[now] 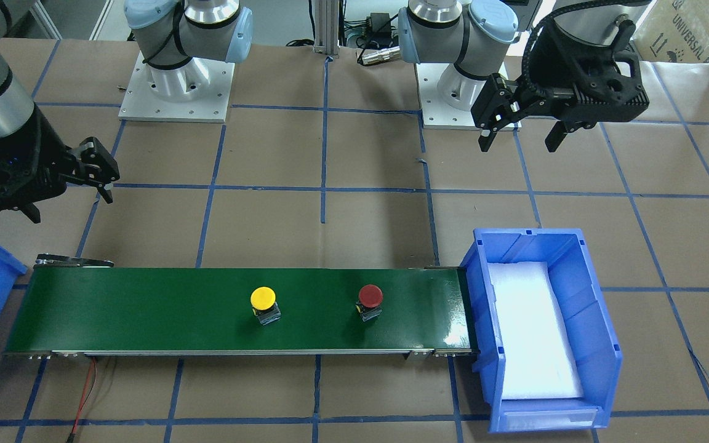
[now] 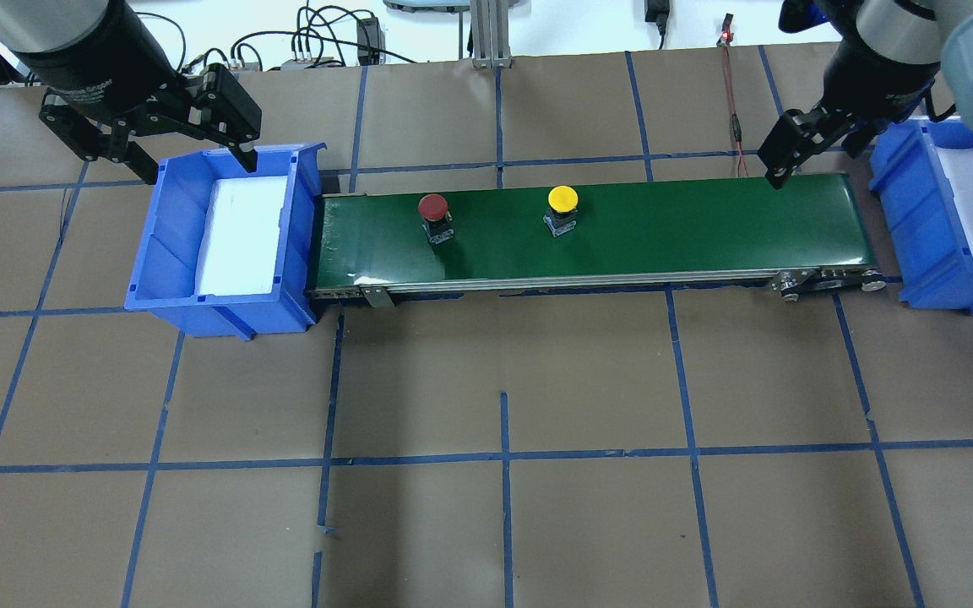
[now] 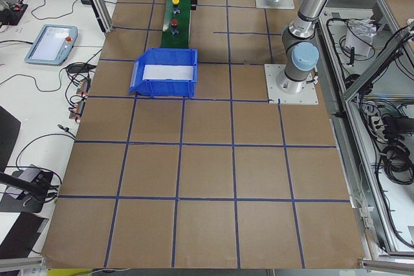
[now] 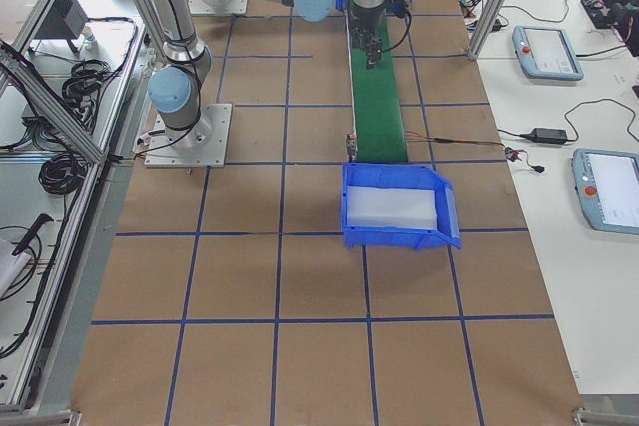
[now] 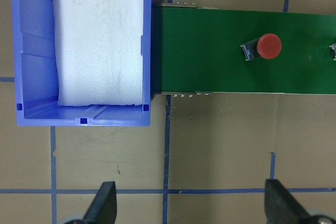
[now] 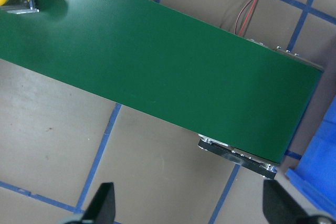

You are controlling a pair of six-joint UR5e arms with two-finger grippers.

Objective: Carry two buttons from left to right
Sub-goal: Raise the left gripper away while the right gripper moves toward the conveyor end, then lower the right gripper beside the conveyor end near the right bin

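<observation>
**Both claws hanging spread and empty, buttons sitting on the belt**

The left gripper (image 2: 195,160) is hanging with its jaws spread wide and nothing between them. In its wrist view the two dark fingers (image 5: 104,207) are showing at the bottom corners, well apart. It is hovering high up near the left bin (image 2: 157,253), a blue bin that is holding a white foam pad (image 2: 237,232) and sitting against the left end of the belt (image 2: 706,228). The right gripper (image 2: 816,148) is likewise hanging open and empty, its fingers (image 6: 103,205) spread. It is hovering above the right end of the green belt, near the right bin (image 2: 909,253), which is also blue with white padding inside.

The red button (image 2: 433,207) is standing upright on the belt toward its left end, apart from the left bin. The yellow button (image 2: 562,199) is standing upright on the same belt near its middle, well apart from the red one and on the robot's right of it. Neither gripper is touching either button; both are hanging well apart from them. The belt is lying lengthwise between the two bins on the table (image 2: 503,507), which is wearing brown paper crossed by blue tape lines.
</observation>
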